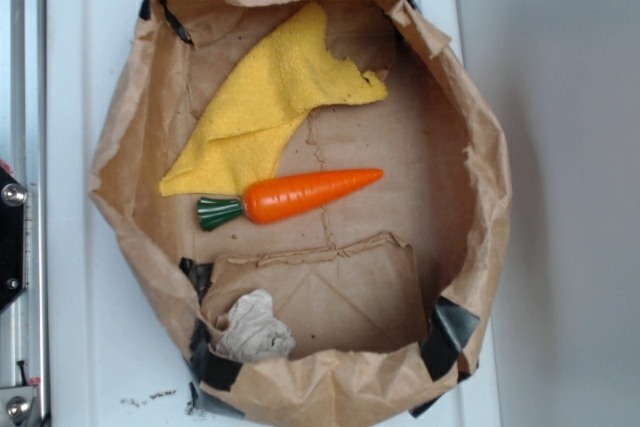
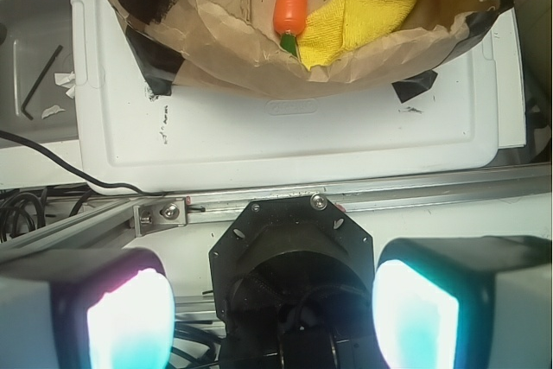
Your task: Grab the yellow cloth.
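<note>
Fingers (image 2: 130, 321) spread wide, well apart from yellow cloth (image 1: 262, 107)

No text, label, brand or number can be read in either view. In the wrist view, the white tray (image 2: 294, 140) bears a small raised oblong mark just below the paper bag (image 2: 259, 58), but it is too faint to make out. Dark specks on the tray left of that mark are scuffs, not letters.
</note>
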